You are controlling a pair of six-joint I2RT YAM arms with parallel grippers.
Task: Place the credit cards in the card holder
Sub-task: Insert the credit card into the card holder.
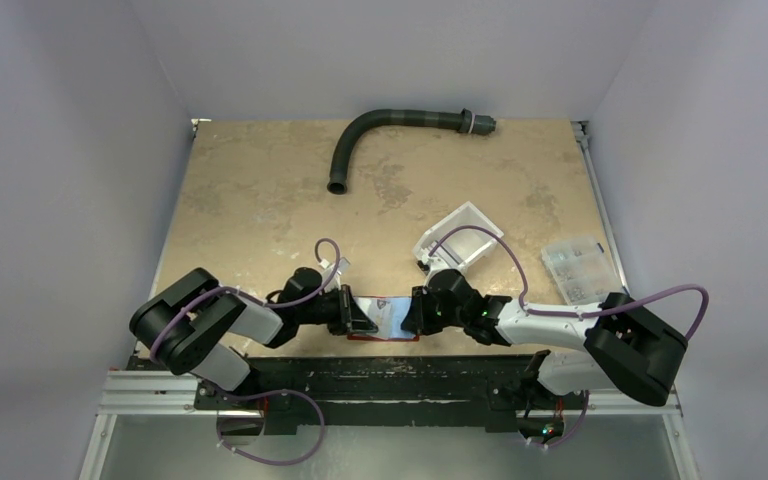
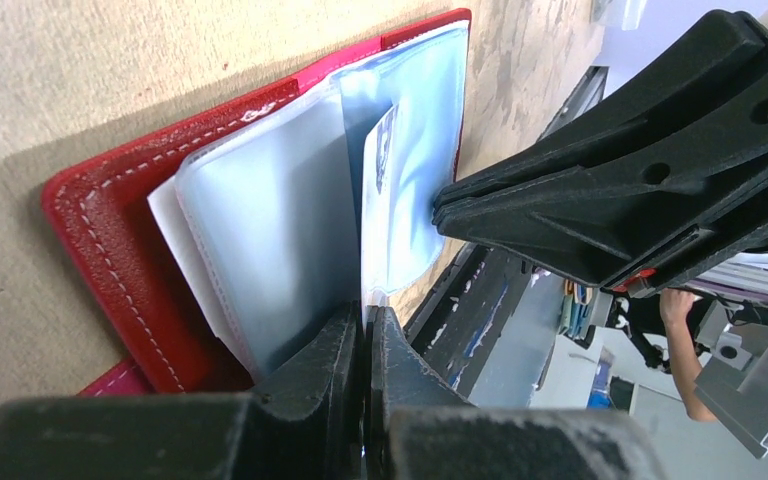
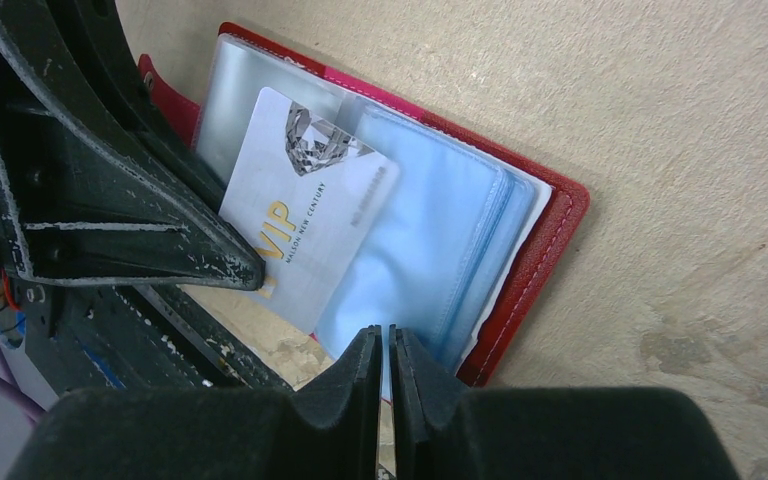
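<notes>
- The credit card (image 3: 310, 225), pale grey with gold "VIP" lettering, lies face up across the middle of the open card holder (image 3: 550, 230), on top of the clear leaves and not yet seated in a pocket. Whether its far edge has entered one I cannot tell.
- Its short axis seems to run straight out from the left pincer (image 2: 367, 325), across the holder toward the right arm's side. That is the line the push should follow.
- The left pincer is clamped on the card's near edge, jaws pressed together with only the card's thickness between them.
- The clear sleeve (image 3: 430, 230) stack lies fanned on the right half of the holder, just beyond the card's far edge.
- The right pincer (image 3: 388, 345) comes in from the opposite side. Its jaws are nearly together on a thin pale-blue leaf at the holder's near edge, apparently holding one sleeve apart from the rest.
- From the left wrist view, the right pincer's tip touches the sleeves just beside the card's face, so the two pincers are very close.
- The holder lies flat at the near edge of the worktop (image 3: 660, 120), between both arms. The left arm carries the card, so the insertion is its job.
</notes>
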